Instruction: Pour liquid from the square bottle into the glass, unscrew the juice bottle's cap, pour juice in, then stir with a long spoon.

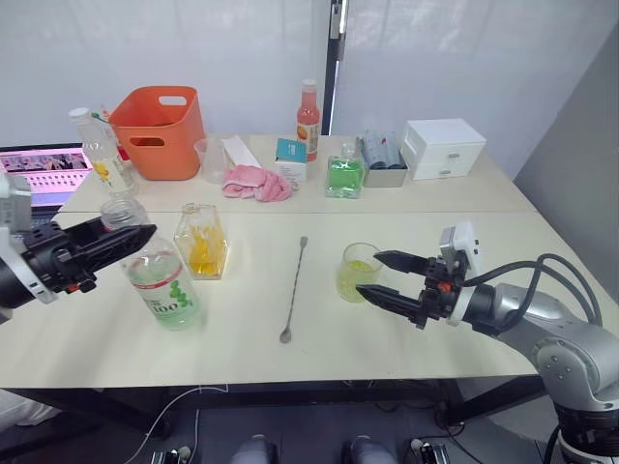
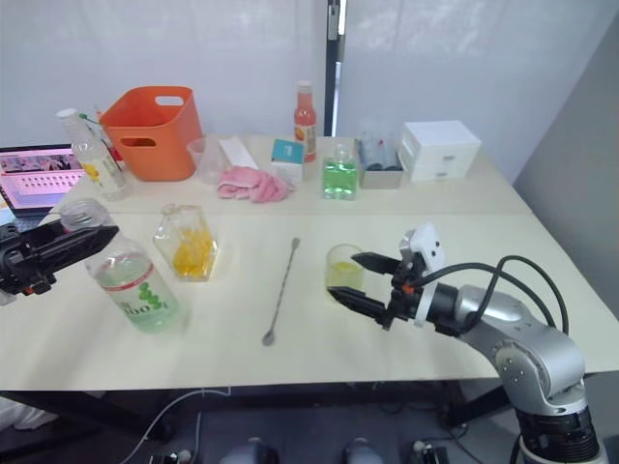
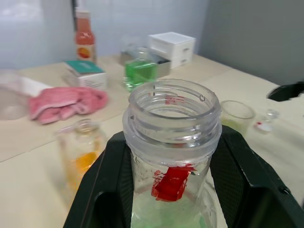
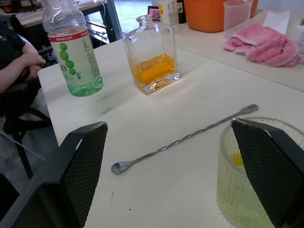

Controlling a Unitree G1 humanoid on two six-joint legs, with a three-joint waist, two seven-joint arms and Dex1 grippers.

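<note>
It looks like a lab or test room: plain white walls, a big pale table [image 1: 426, 319], a laptop [image 1: 44, 172] at 9 o'clock, and white drawers [image 1: 443, 148] at 1 o'clock.

1. The left arm reached in from the robot's left side, low over the near part of the table, its forearm roughly level and pointing toward the middle.
2. The left gripper [image 1: 124, 237] had its two black fingers [image 3: 102, 183] closed around the neck of the juice bottle [image 1: 160, 280] — one finger on each side, just below the open threaded mouth.
3. The right arm came in from the robot's right side, elbow bent, grey forearm with black cables running along it.
4. The right gripper [image 1: 379, 276] was held level, its fingers [image 4: 85, 161] spread wide — off to one side of the glass [image 1: 358, 272], not gripping it.
</note>
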